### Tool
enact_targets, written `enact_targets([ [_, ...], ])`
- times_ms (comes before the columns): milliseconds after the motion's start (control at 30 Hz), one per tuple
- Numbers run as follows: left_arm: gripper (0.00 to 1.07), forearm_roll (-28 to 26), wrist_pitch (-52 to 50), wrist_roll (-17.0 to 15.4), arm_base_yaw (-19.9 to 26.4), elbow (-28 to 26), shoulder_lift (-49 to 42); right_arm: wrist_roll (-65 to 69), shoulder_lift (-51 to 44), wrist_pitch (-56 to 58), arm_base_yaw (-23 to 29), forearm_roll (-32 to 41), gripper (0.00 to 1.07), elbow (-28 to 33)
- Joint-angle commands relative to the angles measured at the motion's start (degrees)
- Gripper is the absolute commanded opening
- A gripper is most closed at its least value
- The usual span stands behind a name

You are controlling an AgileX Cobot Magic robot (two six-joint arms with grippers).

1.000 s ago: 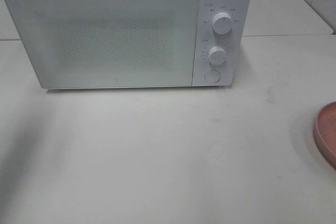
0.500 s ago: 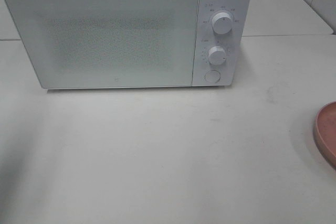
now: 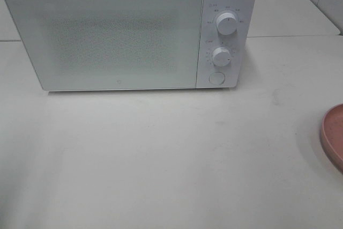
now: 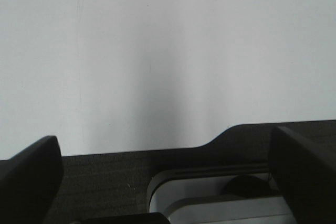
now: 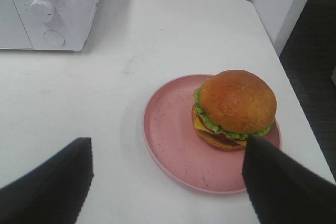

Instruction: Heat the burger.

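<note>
The burger [image 5: 235,108], with a golden-brown bun, green lettuce, cheese and a dark patty, sits on a round pink plate [image 5: 173,135] in the right wrist view. In the exterior high view only the plate's edge [image 3: 333,135] shows at the right border; the burger is out of that view. The white microwave [image 3: 128,30] stands at the back of the table with its door shut; it also shows in the right wrist view [image 5: 50,9]. My right gripper [image 5: 163,182] is open and empty, above the table near the plate. My left gripper [image 4: 168,166] is open and empty over the table's edge.
The microwave has two white knobs [image 3: 227,24] and a round button [image 3: 216,78] on its right panel. The pale table [image 3: 161,154] runs in front of it. The table's right edge [image 5: 286,77] lies close behind the plate, with dark floor beyond.
</note>
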Motion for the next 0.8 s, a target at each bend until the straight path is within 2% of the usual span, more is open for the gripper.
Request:
enact_targets([
  [33, 0.98, 0.06, -3.09, -0.74, 0.23, 2.18, -6.02, -0.46, -1.78, -0.57, -0.17, -0.17, 0.75, 0.11],
  [167, 0.98, 1.38, -3.04, -1.49, 0.23, 2.18, -11.46, -0.46, -1.78, -0.57, -0.17, -0.17, 0.75, 0.11],
  [233, 0.98, 2.35, -3.04, -1.83, 0.23, 2.18, -17.48, -0.46, -1.78, -0.57, -0.17, -0.17, 0.75, 0.11],
  [333, 0.98, 2.35, -3.04, -1.83, 0.23, 2.18, -19.19, -0.46, -1.78, -0.57, -0.17, -0.17, 0.75, 0.11],
  [400, 0.98, 2.29, -3.04, -1.83, 0.0, 2.18, -25.67, -0.46, -1.78, -0.57, -0.17, -0.17, 0.75, 0.11],
  [500, 0.98, 2.23, -3.09, -1.83, -0.29, 2.18, -30.25, -0.46, -1.78, -0.57, -0.17, -0.17, 0.75, 0.11],
  [700, 0.98, 2.18, -3.04, -1.83, 0.17, 2.18, -35.87, -0.46, -1.78, -0.57, -0.17, -0.17, 0.75, 0.11],
  [800, 0.98, 2.12, -3.15, -1.83, 0.86, 2.23, -35.7, -0.46, -1.66, -0.57, -0.17, -0.17, 0.75, 0.11],
])
